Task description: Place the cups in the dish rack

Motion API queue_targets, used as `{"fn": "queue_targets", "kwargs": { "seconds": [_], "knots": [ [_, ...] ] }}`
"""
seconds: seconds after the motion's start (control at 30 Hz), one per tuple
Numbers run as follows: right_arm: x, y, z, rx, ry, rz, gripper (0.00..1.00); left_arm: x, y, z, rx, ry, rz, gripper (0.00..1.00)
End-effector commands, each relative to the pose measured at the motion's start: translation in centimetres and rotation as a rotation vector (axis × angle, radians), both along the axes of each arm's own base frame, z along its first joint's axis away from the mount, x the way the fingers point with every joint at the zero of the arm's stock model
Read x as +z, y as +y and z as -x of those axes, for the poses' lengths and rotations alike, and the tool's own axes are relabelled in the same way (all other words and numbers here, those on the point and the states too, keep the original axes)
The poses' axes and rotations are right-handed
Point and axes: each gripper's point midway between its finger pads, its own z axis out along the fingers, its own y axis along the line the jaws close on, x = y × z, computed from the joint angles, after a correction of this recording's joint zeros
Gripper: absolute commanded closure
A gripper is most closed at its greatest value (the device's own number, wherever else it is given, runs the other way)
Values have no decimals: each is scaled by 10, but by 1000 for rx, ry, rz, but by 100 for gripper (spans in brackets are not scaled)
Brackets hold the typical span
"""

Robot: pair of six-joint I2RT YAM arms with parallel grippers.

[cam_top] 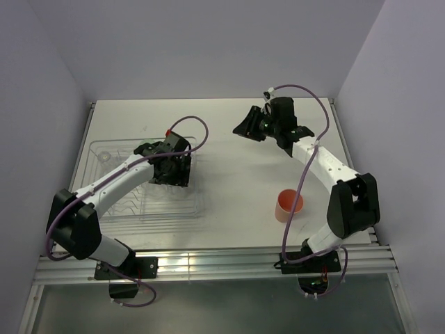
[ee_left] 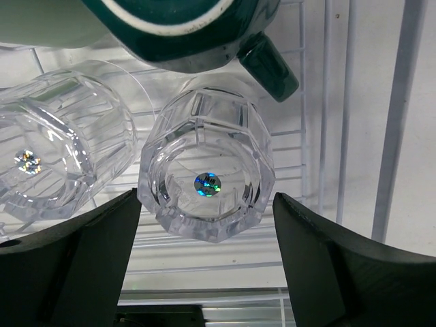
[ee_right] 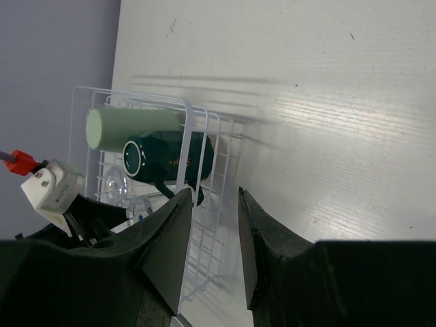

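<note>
Desk: how far along is the loading?

Operator: Mostly done, I judge. At 9 o'clock on the table, the dish rack holds the pale green tumbler, the teal mug and two glasses. I cannot make out a third for sure.

Desk: And the claws?

Operator: My left gripper is spread wide astride one clear glass, with the mug at its 12 and the second glass at its 9. I can't tell whether the pads touch it. My right gripper, at 1 o'clock, is narrow and empty. The salmon-pink tumbler sits at 4 o'clock, outside the rack. That one is left.
</note>
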Motion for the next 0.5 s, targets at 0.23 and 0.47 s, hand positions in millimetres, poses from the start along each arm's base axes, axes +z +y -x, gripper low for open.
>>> {"fn": "queue_targets", "kwargs": {
  "seconds": [0.23, 0.47],
  "knots": [
    [38, -18, 18, -74, -66, 111, 59, 51, 1, -7, 39, -162, 80, 15],
    [32, -57, 54, -180, -14, 255, 59, 81, -14, -19, 45, -290, 214, 15]
  ]
}}
